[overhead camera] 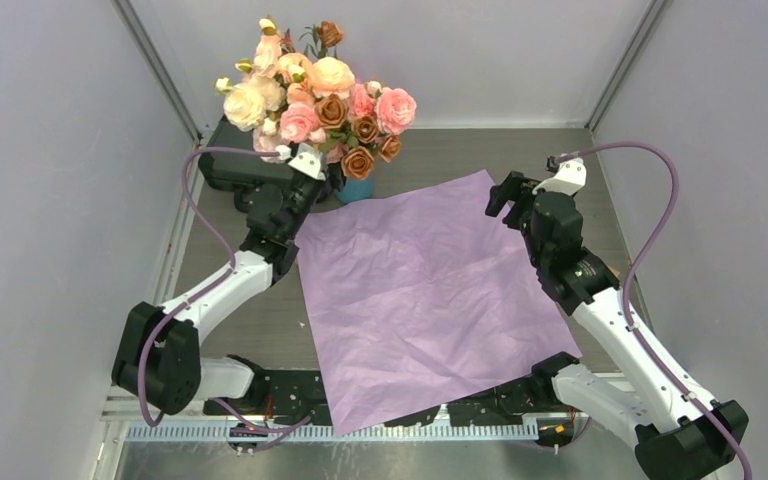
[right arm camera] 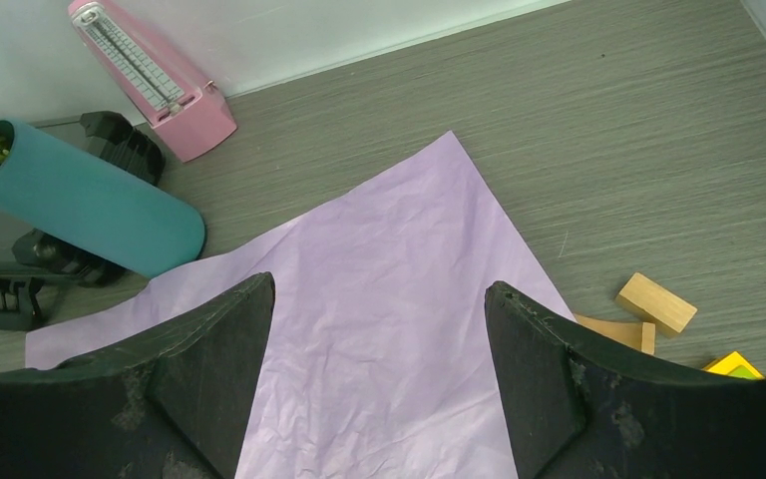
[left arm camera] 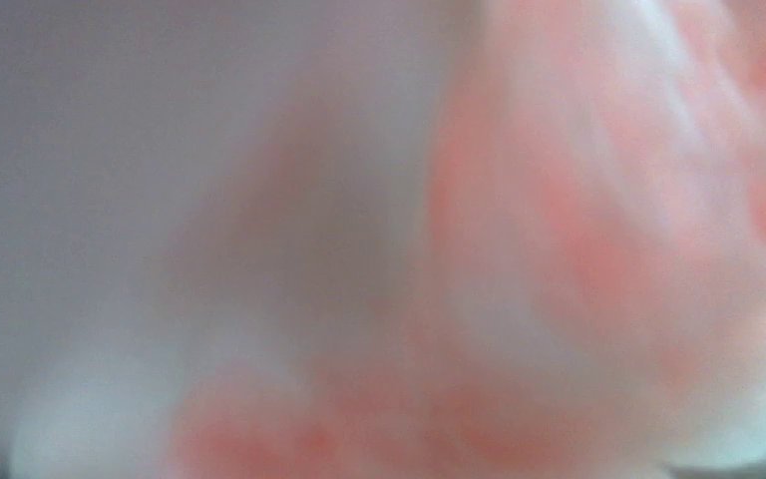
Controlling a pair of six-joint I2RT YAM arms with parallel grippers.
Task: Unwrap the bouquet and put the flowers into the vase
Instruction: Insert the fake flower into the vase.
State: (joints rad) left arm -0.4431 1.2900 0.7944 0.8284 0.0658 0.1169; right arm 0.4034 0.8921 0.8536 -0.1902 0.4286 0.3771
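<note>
The flowers (overhead camera: 310, 100) stand in the smooth blue vase (right arm camera: 90, 205), at the upper left of the top view. They look light, with soft petals and thin bendy stems, so they are best held by the stems. The left gripper (overhead camera: 310, 165) is right among them and I cannot tell how open it is, while the right gripper (right arm camera: 377, 289) hangs wide open over the crinkly purple paper (overhead camera: 420, 300), holding nothing.
</note>
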